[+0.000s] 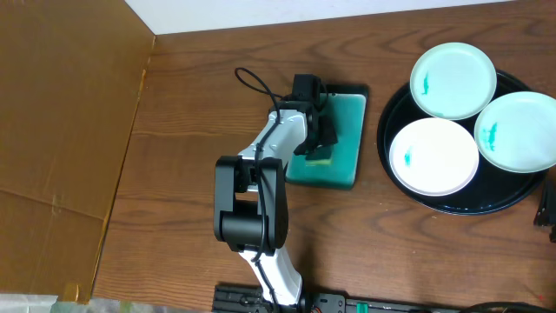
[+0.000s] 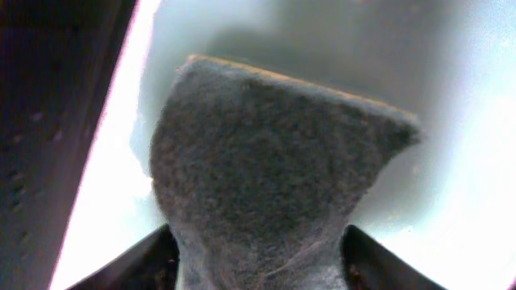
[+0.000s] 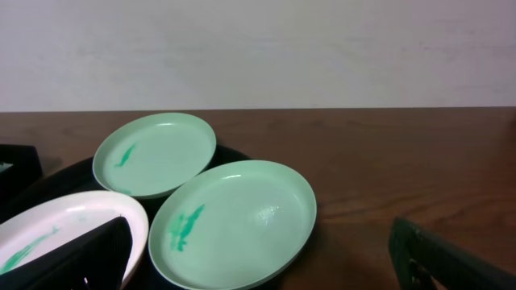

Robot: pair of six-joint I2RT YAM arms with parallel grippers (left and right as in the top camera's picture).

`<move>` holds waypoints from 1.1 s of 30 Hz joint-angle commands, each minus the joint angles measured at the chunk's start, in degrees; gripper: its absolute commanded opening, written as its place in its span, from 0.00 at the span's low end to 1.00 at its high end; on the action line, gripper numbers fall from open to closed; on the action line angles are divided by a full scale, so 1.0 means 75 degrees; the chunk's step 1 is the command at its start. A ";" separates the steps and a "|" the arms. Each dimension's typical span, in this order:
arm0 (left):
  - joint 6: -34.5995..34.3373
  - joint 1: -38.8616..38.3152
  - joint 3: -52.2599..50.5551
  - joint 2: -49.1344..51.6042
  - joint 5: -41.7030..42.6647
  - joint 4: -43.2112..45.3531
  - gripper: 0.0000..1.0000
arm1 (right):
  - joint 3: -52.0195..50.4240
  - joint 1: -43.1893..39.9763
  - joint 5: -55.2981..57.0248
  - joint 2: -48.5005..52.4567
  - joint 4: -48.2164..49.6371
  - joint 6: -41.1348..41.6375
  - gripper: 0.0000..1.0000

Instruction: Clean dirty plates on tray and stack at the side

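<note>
While the left arm is reaching over the table (image 1: pixel 191 104) in the overhead view, the left pincer (image 1: pixel 323 146) is pointing down into the rectangular dish (image 1: pixel 347 122) with the teal inside. It is hanging right over a yellowish sponge (image 1: pixel 317 161). From this height one cannot tell how its jaws are standing. Well apart to the right, the round black tray (image 1: pixel 452 206) is lying near the table's edge. The three plates (image 1: pixel 453 80) are sitting on it in a tight cluster, one at the top, one at the right and one at the lower left, each showing a small teal-blue smear.

In the left wrist view the sponge is filling most of the frame, grey and fuzzy with a thin yellow edge along its top. Its lower part is narrowing between the two dark fingers (image 2: pixel 137 262), so the left pincer is clamping on it, with the pale inside of the dish lying behind.

In the right wrist view the right pincer (image 3: pixel 260 242) is hovering low beside the tray with its fingers (image 3: pixel 89 258) spread wide apart and gripping nothing. The plates are resting just ahead of it on the tray, the nearest one overlapping the tray's rim on the table side.
</note>
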 commanded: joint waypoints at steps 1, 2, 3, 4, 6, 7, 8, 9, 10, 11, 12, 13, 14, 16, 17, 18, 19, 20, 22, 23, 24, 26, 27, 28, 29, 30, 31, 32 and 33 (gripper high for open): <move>0.0035 0.0000 0.0128 0.0076 0.0012 -0.0050 0.46 | -0.0020 0.0052 -0.0058 -0.0017 -0.0012 -0.0093 0.99; 0.0035 0.0003 0.0128 0.0073 0.0012 -0.0041 0.36 | -0.0020 0.0052 -0.0058 -0.0017 -0.0009 -0.0093 0.99; 0.0038 0.0003 0.0128 0.0064 0.0009 -0.0020 0.23 | -0.0020 0.0052 -0.0058 -0.0017 -0.0012 -0.0093 0.99; 0.0038 0.0003 0.0131 0.0052 0.0006 -0.0003 0.13 | -0.0023 0.0052 -0.0058 -0.0017 -0.0012 -0.0093 0.99; 0.0038 0.0003 0.0137 -0.0032 0.0009 -0.0058 0.07 | -0.0020 0.0052 -0.0058 -0.0017 -0.0012 -0.0093 0.99; 0.0038 0.0003 0.0137 -0.0105 0.0009 -0.0090 0.07 | -0.0020 0.0052 -0.0058 -0.0017 -0.0012 -0.0090 0.99; 0.0035 0.0003 0.0137 -0.0207 0.0009 -0.0111 0.07 | -0.0020 0.0052 -0.0058 -0.0017 -0.0012 -0.0093 1.00; 0.0038 0.0000 0.0137 -0.0361 0.0009 -0.0119 0.07 | -0.0023 0.0052 -0.0058 -0.0017 -0.0012 -0.0093 0.99; 0.0038 0.0003 0.0137 -0.0560 0.0009 -0.0131 0.07 | -0.0023 0.0052 -0.0058 -0.0017 -0.0012 -0.0093 0.99; 0.0035 0.0000 0.0137 -0.0764 0.0009 -0.0143 0.08 | -0.0023 0.0052 -0.0061 -0.0017 -0.0012 -0.0093 0.99; 0.0035 0.0000 0.0137 -0.1017 0.0012 -0.0160 0.07 | -0.0020 0.0052 -0.0058 -0.0017 -0.0012 -0.0093 0.99; 0.0035 0.0000 0.0137 -0.1271 0.0012 -0.0181 0.07 | -0.0020 0.0052 -0.0061 -0.0017 -0.0012 -0.0093 0.99; 0.0035 0.0000 0.0137 -0.1521 0.0012 -0.0201 0.07 | -0.0020 0.0052 -0.0061 -0.0017 -0.0012 -0.0093 0.99; 0.0035 0.0000 0.0137 -0.2151 0.0012 -0.0259 0.07 | -0.0023 0.0052 -0.0058 -0.0015 -0.0012 -0.0093 0.99; 0.0035 0.0000 0.0137 -0.2480 0.0012 -0.0283 0.07 | -0.0020 0.0052 -0.0058 -0.0015 -0.0012 -0.0093 0.99; 0.0035 0.0000 0.0137 -0.2777 0.0015 -0.0294 0.07 | -0.0020 0.0052 -0.0058 -0.0015 -0.0012 -0.0093 0.99; 0.0029 0.0000 0.0137 -0.3060 0.0015 -0.0321 0.07 | -0.0023 0.0052 -0.0058 -0.0015 -0.0012 -0.0093 0.99; 0.0020 -0.0003 0.0137 -0.3267 0.0017 -0.0344 0.07 | -0.0020 0.0052 -0.0058 -0.0015 -0.0012 -0.0093 0.99; 0.0003 -0.0023 0.0134 -0.3620 0.0017 -0.0385 0.07 | -0.0020 0.0052 -0.0058 -0.0015 -0.0012 -0.0093 0.99; 0.0003 -0.0035 0.0134 -0.3742 0.0015 -0.0411 0.07 | -0.0023 0.0052 -0.0058 -0.0015 -0.0012 -0.0093 0.99; 0.0003 -0.0038 0.0134 -0.3806 0.0017 -0.0440 0.07 | -0.0023 0.0052 -0.0058 -0.0015 -0.0012 -0.0093 0.99; 0.0000 -0.0050 0.0131 -0.3803 0.0015 -0.0510 0.07 | -0.0020 0.0052 -0.0058 -0.0015 -0.0012 -0.0093 0.99; 0.0000 -0.0050 0.0102 -0.3742 0.0017 -0.0533 0.07 | -0.0020 0.0052 -0.0058 -0.0012 -0.0012 -0.0093 0.99; -0.0038 -0.0050 0.0035 -0.3672 0.0015 -0.0525 0.07 | -0.0023 0.0052 -0.0061 -0.0012 -0.0009 -0.0093 0.99; -0.0122 -0.0050 -0.0050 -0.3585 0.0015 -0.0498 0.07 | -0.0020 0.0052 -0.0058 -0.0012 -0.0012 -0.0093 0.99; -0.0315 -0.0050 -0.0181 -0.3445 0.0015 -0.0417 0.07 | -0.0023 0.0052 -0.0058 -0.0012 -0.0012 -0.0093 0.99; -0.0487 -0.0050 -0.0291 -0.3302 0.0015 -0.0338 0.07 | -0.0020 0.0052 -0.0058 -0.0012 -0.0012 -0.0093 0.99; -0.0659 -0.0052 -0.0434 -0.3086 0.0015 -0.0219 0.07 | -0.0020 0.0052 -0.0058 -0.0012 -0.0012 -0.0093 0.99; -0.0711 -0.0052 -0.0577 -0.2836 0.0015 -0.0067 0.07 | -0.0020 0.0052 -0.0058 -0.0012 -0.0012 -0.0093 0.99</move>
